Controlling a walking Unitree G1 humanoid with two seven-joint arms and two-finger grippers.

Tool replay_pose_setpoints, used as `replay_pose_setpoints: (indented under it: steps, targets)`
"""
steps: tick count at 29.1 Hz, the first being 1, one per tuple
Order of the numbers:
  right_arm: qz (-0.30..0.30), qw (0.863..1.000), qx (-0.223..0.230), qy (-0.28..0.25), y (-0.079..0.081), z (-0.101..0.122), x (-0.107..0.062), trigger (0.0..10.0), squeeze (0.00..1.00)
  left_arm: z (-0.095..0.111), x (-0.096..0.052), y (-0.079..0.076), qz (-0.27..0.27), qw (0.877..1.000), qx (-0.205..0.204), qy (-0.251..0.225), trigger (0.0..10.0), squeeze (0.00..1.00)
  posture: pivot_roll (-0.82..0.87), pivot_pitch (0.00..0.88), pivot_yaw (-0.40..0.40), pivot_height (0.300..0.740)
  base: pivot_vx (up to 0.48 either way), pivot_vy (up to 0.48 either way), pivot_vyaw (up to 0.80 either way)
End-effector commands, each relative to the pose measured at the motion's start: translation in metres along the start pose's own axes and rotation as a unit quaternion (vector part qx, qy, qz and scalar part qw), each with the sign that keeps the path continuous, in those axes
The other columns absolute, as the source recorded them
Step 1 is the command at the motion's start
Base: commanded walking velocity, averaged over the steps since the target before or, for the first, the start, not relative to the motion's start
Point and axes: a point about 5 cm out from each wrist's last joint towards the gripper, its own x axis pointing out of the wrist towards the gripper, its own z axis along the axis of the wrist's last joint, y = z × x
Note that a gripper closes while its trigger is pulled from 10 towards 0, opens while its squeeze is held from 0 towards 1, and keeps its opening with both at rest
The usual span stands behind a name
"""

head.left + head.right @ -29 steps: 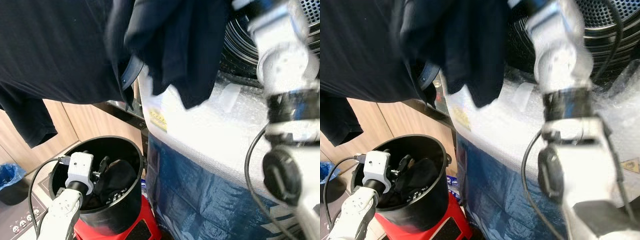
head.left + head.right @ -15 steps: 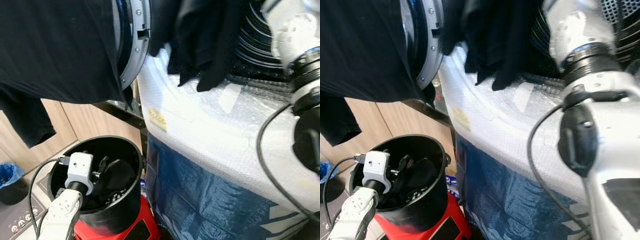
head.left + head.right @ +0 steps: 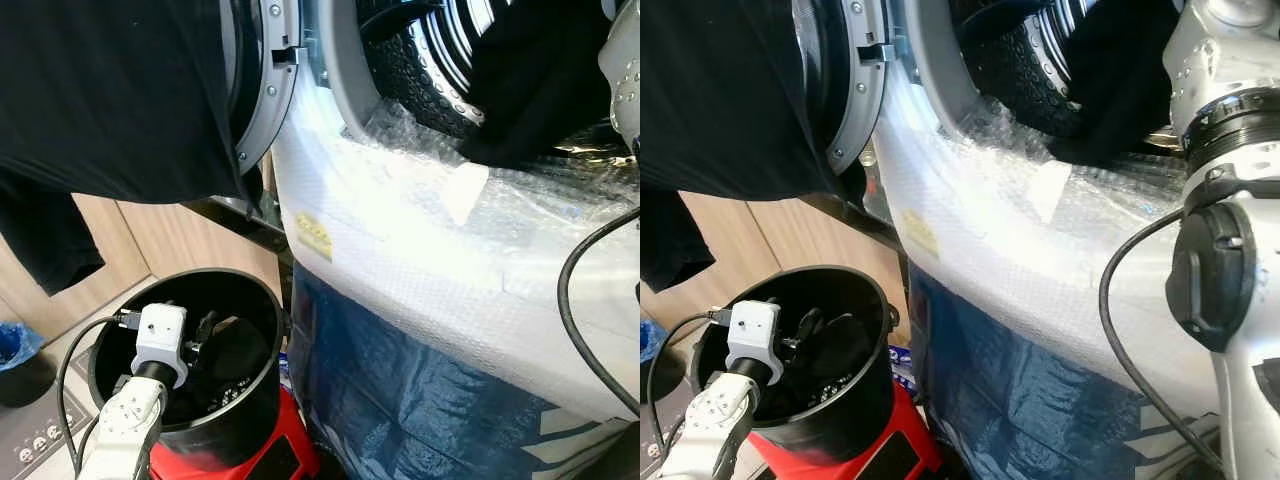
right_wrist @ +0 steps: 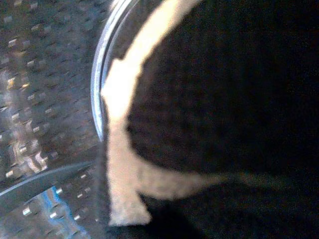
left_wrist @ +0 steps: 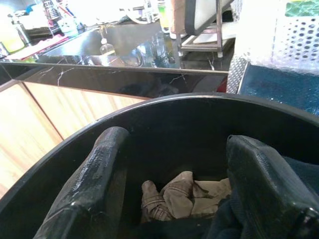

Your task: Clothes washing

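A black bucket (image 3: 255, 400) stands low on the left with dark clothes and a crumpled beige cloth (image 5: 179, 191) in it. My left gripper (image 5: 179, 199) hangs open inside the bucket, over those clothes. The washing machine's drum (image 3: 420, 70) gapes at the upper right beside its open door (image 3: 268, 90). My right arm (image 3: 1230, 200) reaches into the drum mouth. A dark garment (image 3: 530, 90) hangs there over the lip and hides the right gripper, which is shut on it. That fabric (image 4: 224, 99) presses close in the right wrist view.
A large black garment (image 3: 110, 100) drapes over the door at the upper left. Bubble wrap (image 3: 420, 250) and a blue sheet (image 3: 400, 390) cover the machine's front. The bucket rests on a red stand (image 3: 270, 460). Wooden cabinets (image 3: 170, 240) and a blue bin (image 3: 15, 350) lie to the left.
My right arm has carried the dark garment from in front of the door to the right, into the drum mouth. The door rim and drum are now uncovered. The left arm has not moved.
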Motion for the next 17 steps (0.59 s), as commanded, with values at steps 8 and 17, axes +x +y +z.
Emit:
replay_pose_setpoints:
  steps: [8,17]
  targets:
    - [0.055,0.991,0.004,0.120,0.031,-0.079,-0.017,10.0,0.00,-0.006,-0.005,-0.010,-0.013,1.000,0.001,0.015,10.0,0.00,0.14,0.000,0.028,0.740,0.000,0.000,0.00]
    - [0.071,0.988,-0.020,0.137,0.039,-0.090,-0.022,10.0,1.00,-0.001,-0.006,-0.007,-0.008,1.000,0.002,0.012,10.0,0.00,0.15,0.066,0.028,0.740,0.000,0.000,0.00]
